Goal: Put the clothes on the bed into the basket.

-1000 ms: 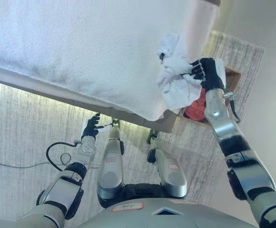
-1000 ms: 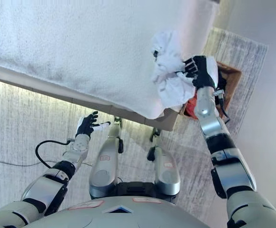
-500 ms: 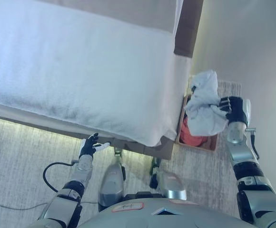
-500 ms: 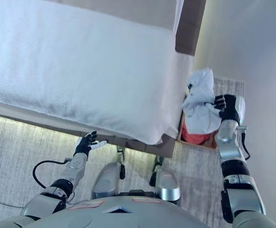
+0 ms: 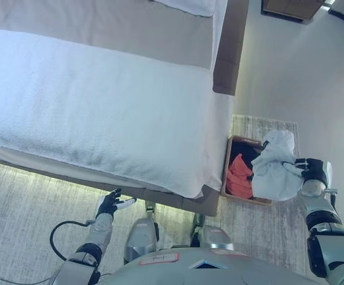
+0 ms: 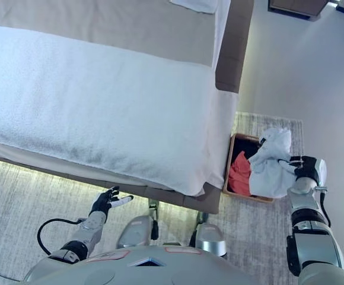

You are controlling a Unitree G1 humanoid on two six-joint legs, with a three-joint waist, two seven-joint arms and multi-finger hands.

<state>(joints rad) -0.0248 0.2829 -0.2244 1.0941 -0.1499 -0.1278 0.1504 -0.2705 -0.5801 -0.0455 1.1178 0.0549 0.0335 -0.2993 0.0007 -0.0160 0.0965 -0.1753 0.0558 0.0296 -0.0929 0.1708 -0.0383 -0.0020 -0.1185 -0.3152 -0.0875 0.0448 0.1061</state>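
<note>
While the right hand (image 5: 314,171) grips a white garment (image 5: 276,168) over the basket (image 6: 233,155), the left hand (image 5: 109,203) hangs spread.

Bed and floor, seen from above.
A white blanket (image 5: 101,107) is covering the bed (image 5: 222,53), with a beige sheet (image 5: 101,29) showing beyond it. A brown basket (image 6: 229,172) is sitting on the grey rug (image 5: 261,219) just beside the bed's corner.

A humanoid robot with silver-grey jointed arms banded in black, a dark left hand (image 5: 108,204) with a white thumb, and a dark right hand (image 5: 314,171) with a white cover.
</note>
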